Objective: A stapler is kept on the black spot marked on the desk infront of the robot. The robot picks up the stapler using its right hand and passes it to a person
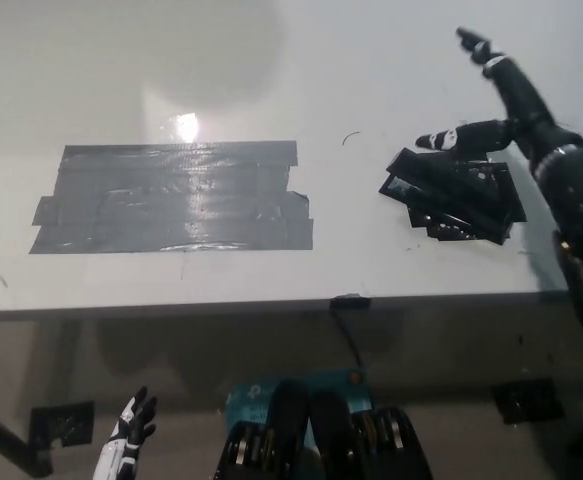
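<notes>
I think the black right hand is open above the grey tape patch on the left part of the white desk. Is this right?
Not quite. The head view shows the black right hand open above the small black tape spot on the right part of the white desk, not above the large grey tape patch. The rest is right.

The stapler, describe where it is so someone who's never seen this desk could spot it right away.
On the white desk, skip the big grey tape patch on the left and look right. The stapler lies near the front edge, small, black and angular, with the open black right hand just above it.
</notes>
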Available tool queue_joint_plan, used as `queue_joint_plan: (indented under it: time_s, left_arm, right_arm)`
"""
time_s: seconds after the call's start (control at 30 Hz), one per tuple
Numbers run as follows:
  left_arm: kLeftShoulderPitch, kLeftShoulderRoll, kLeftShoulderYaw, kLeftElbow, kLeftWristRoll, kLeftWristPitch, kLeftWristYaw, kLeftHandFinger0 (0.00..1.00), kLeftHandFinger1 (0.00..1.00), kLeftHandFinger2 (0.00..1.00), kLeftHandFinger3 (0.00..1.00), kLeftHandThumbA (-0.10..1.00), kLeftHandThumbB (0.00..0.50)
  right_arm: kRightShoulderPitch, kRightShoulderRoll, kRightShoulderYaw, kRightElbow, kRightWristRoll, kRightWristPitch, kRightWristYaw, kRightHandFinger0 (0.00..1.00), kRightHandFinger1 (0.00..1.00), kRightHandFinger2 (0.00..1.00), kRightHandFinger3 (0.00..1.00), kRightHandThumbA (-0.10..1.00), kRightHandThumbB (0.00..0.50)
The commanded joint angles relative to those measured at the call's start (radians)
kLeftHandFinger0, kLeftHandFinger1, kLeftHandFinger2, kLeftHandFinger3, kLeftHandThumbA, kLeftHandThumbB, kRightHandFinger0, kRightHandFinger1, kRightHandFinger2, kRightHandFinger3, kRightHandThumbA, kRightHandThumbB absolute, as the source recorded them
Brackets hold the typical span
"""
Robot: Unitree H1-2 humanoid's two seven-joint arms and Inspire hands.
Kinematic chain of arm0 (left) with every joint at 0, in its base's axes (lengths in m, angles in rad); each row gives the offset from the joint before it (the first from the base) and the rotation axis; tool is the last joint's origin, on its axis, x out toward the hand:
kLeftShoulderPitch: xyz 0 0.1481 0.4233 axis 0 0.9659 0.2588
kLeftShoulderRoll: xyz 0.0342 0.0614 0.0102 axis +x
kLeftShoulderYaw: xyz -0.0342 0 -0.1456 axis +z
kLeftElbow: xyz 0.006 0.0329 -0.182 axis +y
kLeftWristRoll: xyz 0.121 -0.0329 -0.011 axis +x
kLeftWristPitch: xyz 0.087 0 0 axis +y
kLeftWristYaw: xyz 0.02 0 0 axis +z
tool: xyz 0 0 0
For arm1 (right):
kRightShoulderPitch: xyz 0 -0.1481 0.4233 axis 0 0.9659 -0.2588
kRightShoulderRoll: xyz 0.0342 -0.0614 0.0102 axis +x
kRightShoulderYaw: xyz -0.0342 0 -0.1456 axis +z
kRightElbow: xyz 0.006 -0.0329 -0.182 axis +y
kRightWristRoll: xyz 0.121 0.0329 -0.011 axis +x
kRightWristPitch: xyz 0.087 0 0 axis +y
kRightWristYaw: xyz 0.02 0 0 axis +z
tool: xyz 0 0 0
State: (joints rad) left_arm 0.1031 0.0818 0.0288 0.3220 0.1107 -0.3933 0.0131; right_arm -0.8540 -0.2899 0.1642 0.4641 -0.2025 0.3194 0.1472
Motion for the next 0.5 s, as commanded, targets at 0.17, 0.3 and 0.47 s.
queue_joint_plan:
  time_s: [0.17, 0.3, 0.47]
  left_arm:
    - [0.020, -0.002, 0.009, -0.002, 0.004, -0.066, 0.032, 1.00, 1.00, 1.00, 1.00, 1.00, 0.491]
    - [0.023, 0.000, 0.008, 0.001, -0.006, -0.071, 0.025, 1.00, 1.00, 1.00, 1.00, 1.00, 0.500]
    - [0.031, -0.001, 0.009, -0.003, 0.008, -0.070, 0.033, 1.00, 1.00, 1.00, 1.00, 1.00, 0.500]
  right_arm:
    - [-0.114, 0.026, 0.058, 0.218, -0.045, 0.004, 0.013, 1.00, 1.00, 1.00, 1.00, 1.00, 0.362]
    - [-0.071, 0.019, 0.076, 0.188, -0.056, 0.009, 0.021, 1.00, 1.00, 1.00, 1.00, 1.00, 0.365]
    - [-0.033, 0.025, 0.079, 0.164, -0.051, 0.018, 0.027, 1.00, 1.00, 1.00, 1.00, 1.00, 0.384]
